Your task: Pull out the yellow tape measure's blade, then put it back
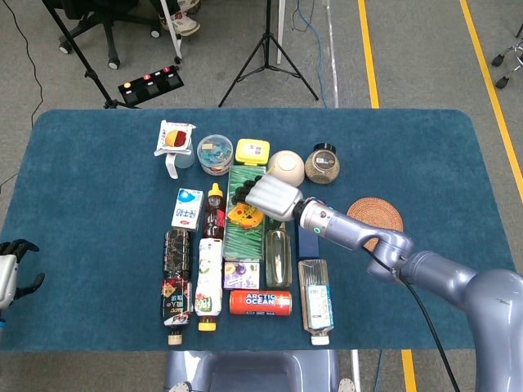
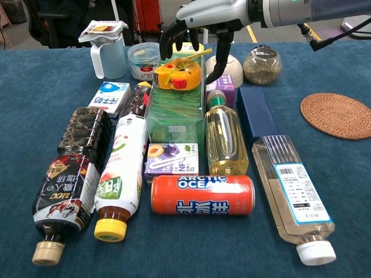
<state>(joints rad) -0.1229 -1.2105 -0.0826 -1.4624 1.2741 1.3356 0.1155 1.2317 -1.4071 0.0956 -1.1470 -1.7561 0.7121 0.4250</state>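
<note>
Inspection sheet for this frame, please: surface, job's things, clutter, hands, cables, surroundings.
Surface: blue cloth table.
Job's things: yellow tape measure on the green box, blade not pulled out.
Clutter: bottles, orange can, cartons, bowl, jar, woven coaster.
Hands: right hand above the tape measure, fingers spread, holding nothing; left hand at the table's left edge, holding nothing.
Cables: black cable along the right arm; blue cable on the floor.
Surroundings: tripod, chair base, yellow floor lines.
</note>
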